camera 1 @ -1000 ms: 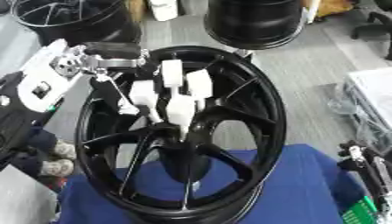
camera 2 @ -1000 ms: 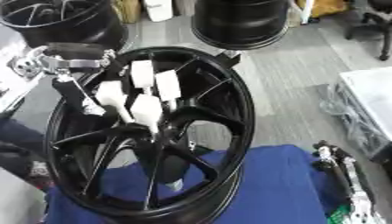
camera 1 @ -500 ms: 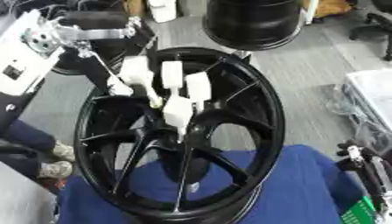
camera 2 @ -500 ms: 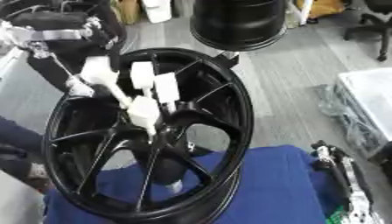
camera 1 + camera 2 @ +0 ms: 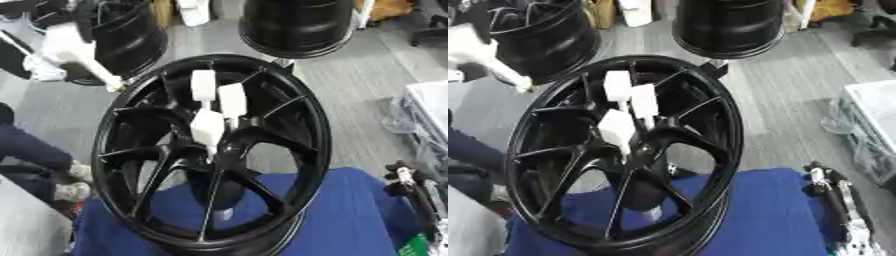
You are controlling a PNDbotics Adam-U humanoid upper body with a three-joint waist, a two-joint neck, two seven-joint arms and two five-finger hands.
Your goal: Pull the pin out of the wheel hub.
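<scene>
left hand: blurred, off wheel hub | pins: 3 seated

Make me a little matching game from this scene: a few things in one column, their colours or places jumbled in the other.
Things:
1. wheel hub
2. cloth
3. blocks on the spokes
4. right hand

Colour or place:
A. blue, under the wheel
B. white
C. lower right edge of the view
D. black, centre of the view

Pairs: 1-D, 2-A, 3-B, 4-C.
</scene>
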